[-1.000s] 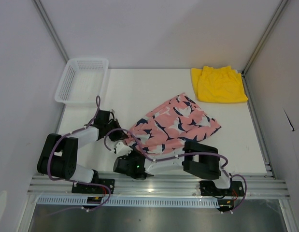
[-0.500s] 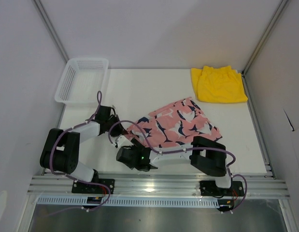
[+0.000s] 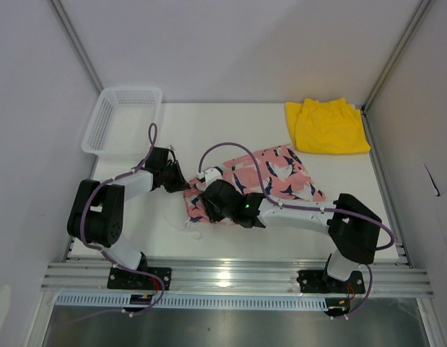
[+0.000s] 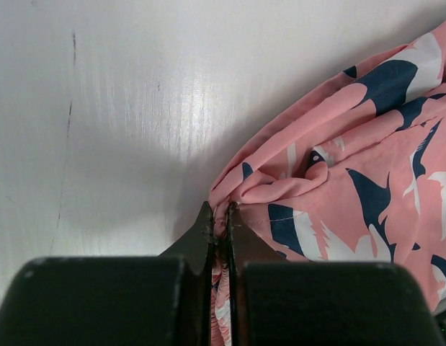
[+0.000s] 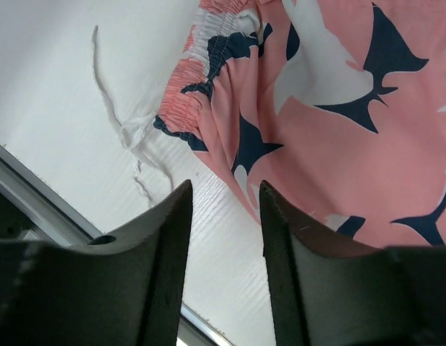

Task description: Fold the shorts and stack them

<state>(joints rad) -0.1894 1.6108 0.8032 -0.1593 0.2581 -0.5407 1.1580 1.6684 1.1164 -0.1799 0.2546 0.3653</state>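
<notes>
The pink shorts [image 3: 281, 172] with the navy-and-white print lie bunched at mid-table. My left gripper [image 3: 183, 182] is at their left edge; in the left wrist view it [image 4: 221, 213] is shut on a fold of the pink shorts [image 4: 352, 180]. My right gripper [image 3: 203, 204] hovers low over the near-left corner of the shorts. In the right wrist view it [image 5: 224, 196] is open, with the edge of the shorts and bare table between its fingers; the waistband [image 5: 215, 50] and white drawstring [image 5: 125, 130] lie just beyond. The yellow shorts [image 3: 326, 126] lie folded at the far right.
A white mesh basket [image 3: 122, 119] stands at the far left corner. The metal rail [image 3: 237, 275] runs along the table's near edge, close behind the right gripper. White walls enclose the table on three sides.
The right arm swung from the near edge up over the shorts and its jaws came off the cloth. The left gripper carried its edge farther back. The shorts are more bunched.
</notes>
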